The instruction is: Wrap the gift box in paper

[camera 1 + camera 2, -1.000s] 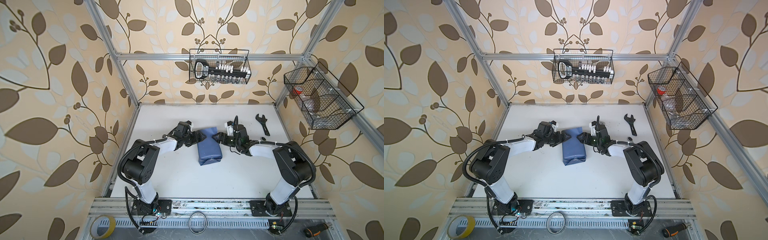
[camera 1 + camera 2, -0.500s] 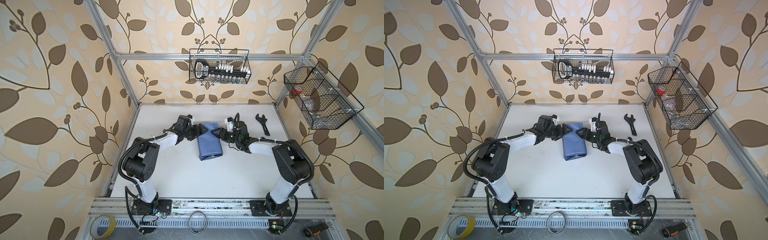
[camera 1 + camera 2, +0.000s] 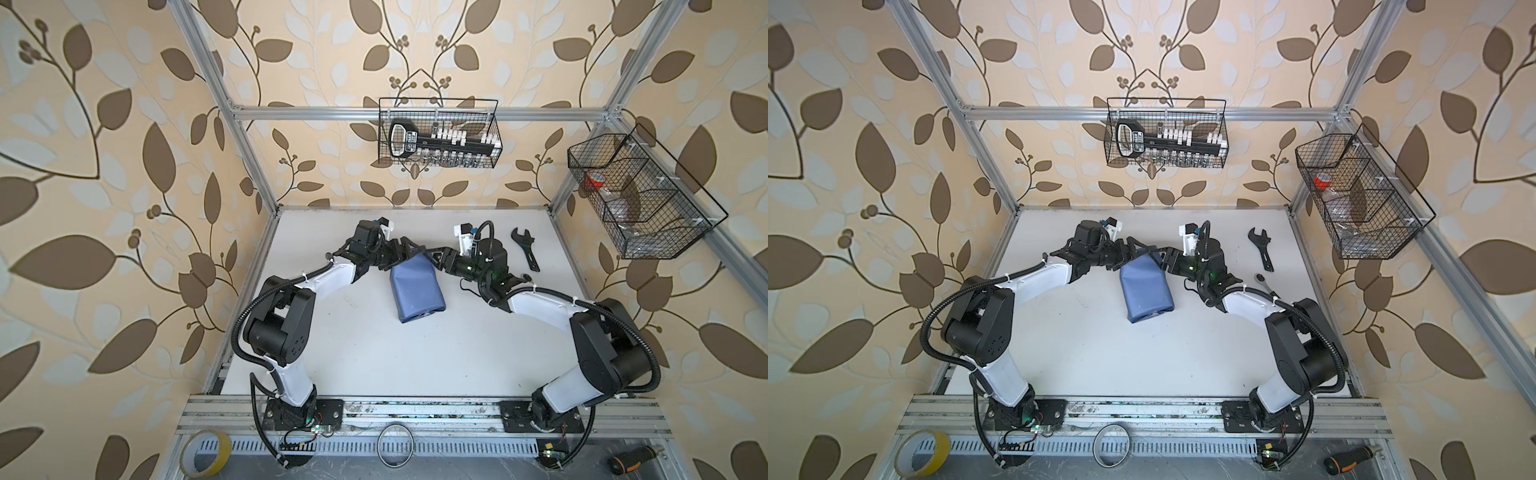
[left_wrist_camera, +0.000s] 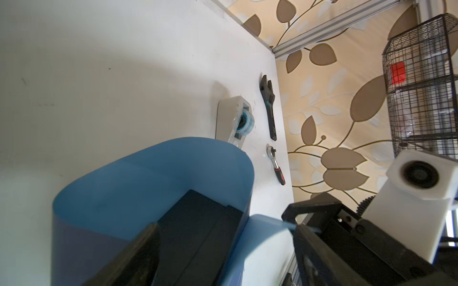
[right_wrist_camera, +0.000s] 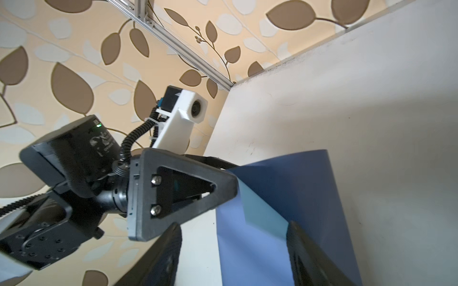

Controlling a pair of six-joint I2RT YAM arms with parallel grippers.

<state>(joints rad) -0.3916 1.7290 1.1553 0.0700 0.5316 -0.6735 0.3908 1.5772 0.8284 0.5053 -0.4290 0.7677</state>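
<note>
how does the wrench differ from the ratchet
The wrench is all black; the ratchet has a silver head and a red-and-black handle. The wrench is longer than the ratchet. The wrench lies farther back than the ratchet. Both lie flat on the table near its right edge.

No text is legible; marks on socket holder [image 3: 440, 142] and arm housing [image 5: 102, 146] blur.
</note>
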